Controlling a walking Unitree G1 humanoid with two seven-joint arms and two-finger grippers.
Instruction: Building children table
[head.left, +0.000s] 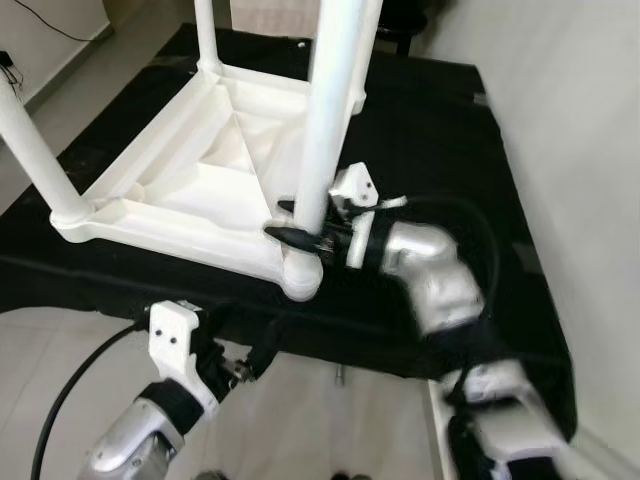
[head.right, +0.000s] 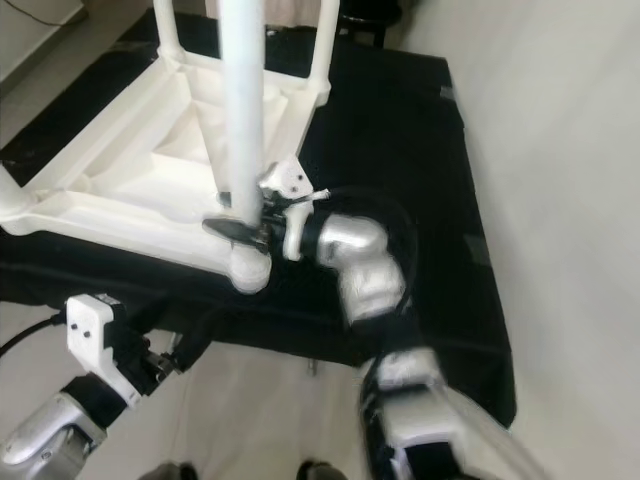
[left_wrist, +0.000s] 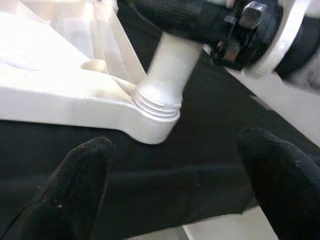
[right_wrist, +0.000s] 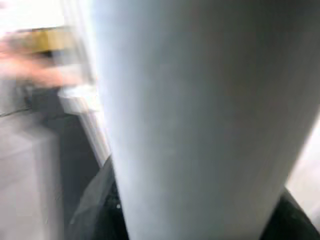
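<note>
A white plastic children's table (head.left: 170, 205) lies upside down on a black mat, its legs pointing up. At the near right corner socket (head.left: 300, 275), my right gripper (head.left: 295, 225) is shut on the base of the upright leg (head.left: 335, 100). That leg (right_wrist: 200, 115) appears blurred and very close in the right wrist view. My left gripper (head.left: 255, 360) is open and holds nothing, low at the mat's front edge, a little short of that corner. In the left wrist view its two fingertips (left_wrist: 70, 190) frame the threaded socket (left_wrist: 155, 117) from a distance.
The black mat (head.left: 430, 130) runs up to a white wall (head.left: 580, 120) on the right. Pale tile floor (head.left: 60, 350) lies in front and to the left. Three more table legs stand at the left (head.left: 35, 150) and the back (head.left: 205, 35).
</note>
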